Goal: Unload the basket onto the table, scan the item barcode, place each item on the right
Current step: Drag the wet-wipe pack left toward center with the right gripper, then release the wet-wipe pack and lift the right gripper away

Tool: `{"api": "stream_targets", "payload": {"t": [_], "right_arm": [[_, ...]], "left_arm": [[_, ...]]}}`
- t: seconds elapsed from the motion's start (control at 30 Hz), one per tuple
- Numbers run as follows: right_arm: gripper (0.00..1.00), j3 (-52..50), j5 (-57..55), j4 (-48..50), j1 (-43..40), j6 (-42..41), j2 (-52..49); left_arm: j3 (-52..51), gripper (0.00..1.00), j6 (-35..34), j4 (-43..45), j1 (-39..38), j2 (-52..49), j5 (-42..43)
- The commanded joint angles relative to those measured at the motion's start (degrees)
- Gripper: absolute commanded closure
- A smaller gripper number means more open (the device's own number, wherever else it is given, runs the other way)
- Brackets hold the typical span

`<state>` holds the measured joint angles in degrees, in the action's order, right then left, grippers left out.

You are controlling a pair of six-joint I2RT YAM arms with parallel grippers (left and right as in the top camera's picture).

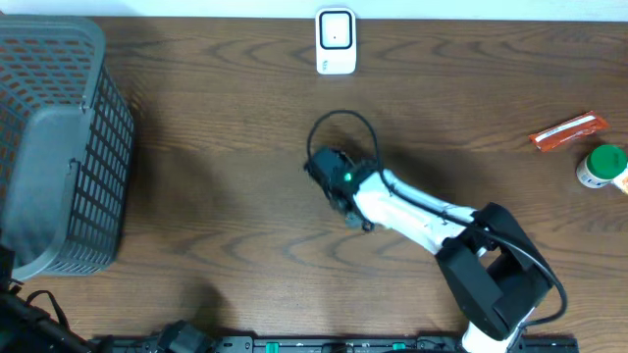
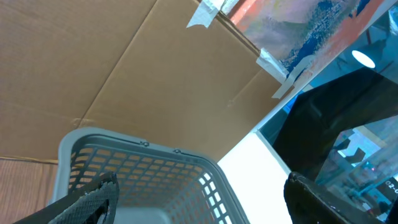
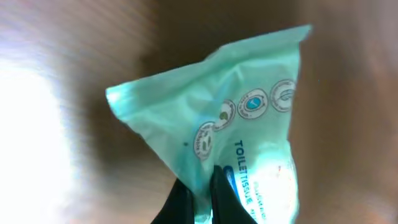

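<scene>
At table centre, I have the right gripper (image 3: pixel 199 188) pinching the green tissue pack (image 3: pixel 230 118), with the left gripper (image 2: pixel 205 200) spread above the basket (image 2: pixel 124 142); grasp looks secured, so next I must lift and present the barcode to the white scanner (image 1: pixel 335 40).

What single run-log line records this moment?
right gripper: shut on tissue pack | left gripper: open, by basket | scanner: not yet reached
</scene>
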<state>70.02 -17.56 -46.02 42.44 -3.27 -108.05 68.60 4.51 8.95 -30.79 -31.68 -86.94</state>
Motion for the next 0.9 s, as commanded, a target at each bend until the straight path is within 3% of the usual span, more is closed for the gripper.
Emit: {"api": "stream_targets", "payload": {"t": [0.0,0.2,0.33,0.63,0.87], "right_arm": [[0.99,8.81,27.41,-2.38,-0.61,2.54,4.33],[0.99,10.82,57.59,-4.96,-5.55,5.42,5.42],[0.99,7.93,69.31,-5.35,-9.9,8.68,3.52],[0.99,2.86,87.14,-4.33,-15.58,13.55,-7.08],[0.99,2.29,82.77,-4.59,-16.7,14.67,-13.35]], "left_arm": [[-0.13,0.15,0.35,0.09,0.24,0.35,-2.95],[-0.13,0.15,0.35,0.09,0.24,0.35,-2.95],[-0.13,0.15,0.35,0.09,0.24,0.35,-2.95],[-0.13,0.15,0.35,0.09,0.24,0.35,-2.95],[-0.13,0.15,0.35,0.09,0.24,0.35,-2.95]]}}
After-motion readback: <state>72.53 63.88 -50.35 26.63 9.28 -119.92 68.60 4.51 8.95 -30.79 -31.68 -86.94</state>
